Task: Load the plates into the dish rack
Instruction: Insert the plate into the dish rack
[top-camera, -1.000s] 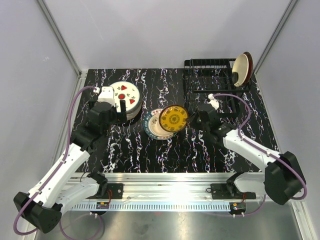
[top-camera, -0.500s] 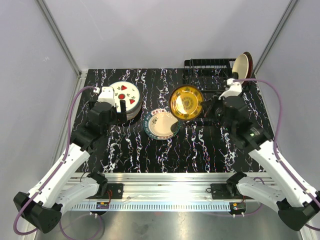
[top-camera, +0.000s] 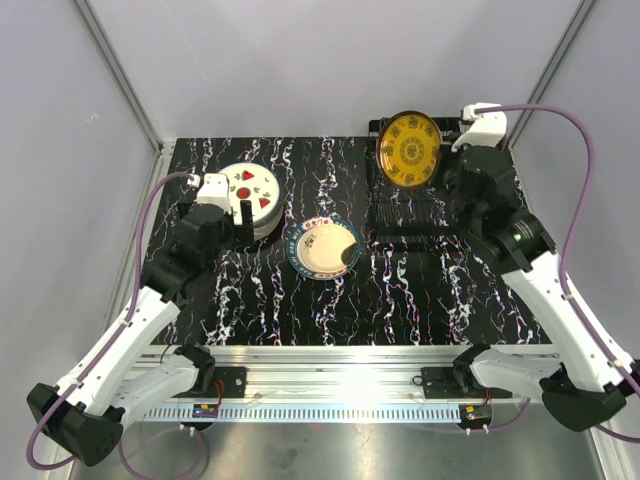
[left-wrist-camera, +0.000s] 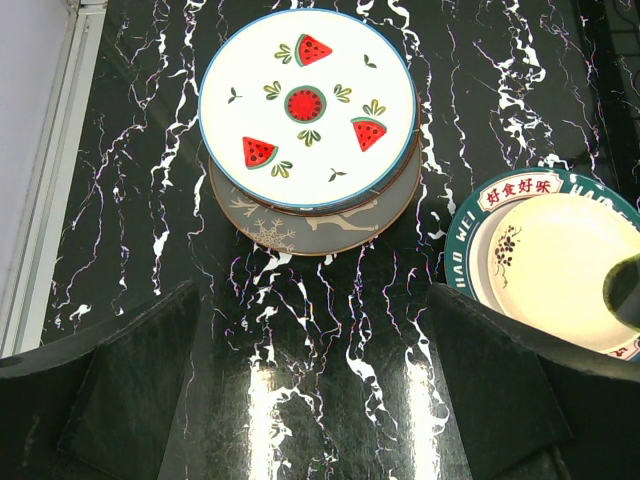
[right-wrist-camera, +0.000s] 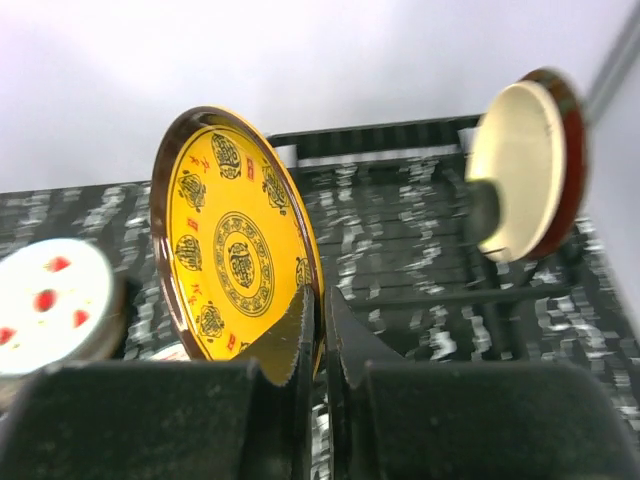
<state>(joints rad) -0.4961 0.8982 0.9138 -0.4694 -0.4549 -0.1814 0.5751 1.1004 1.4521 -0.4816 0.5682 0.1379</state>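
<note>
Yellow plate (right-wrist-camera: 235, 250): yellow face with dark ornamental medallions and small red characters, dark brown rim; centre left of the right wrist view.
Watermelon plate (left-wrist-camera: 307, 105): white, blue rim, red watermelon slices, green leaves; top centre of the left wrist view.
Grey plate (left-wrist-camera: 320, 218): grey, cream branch and snowflake motifs, brown edge.
Teal-rimmed plate (left-wrist-camera: 545, 260): cream centre with a dark floral sprig, teal band with white lettering, red characters on a pale panel; right edge.
Racked plate (right-wrist-camera: 530, 165): cream face, dark red-brown back; upper right.
Dish rack (top-camera: 425, 205): black wire.
Bench (top-camera: 300, 300): black, white marble veining.
Cables (top-camera: 570, 120): purple.
</note>
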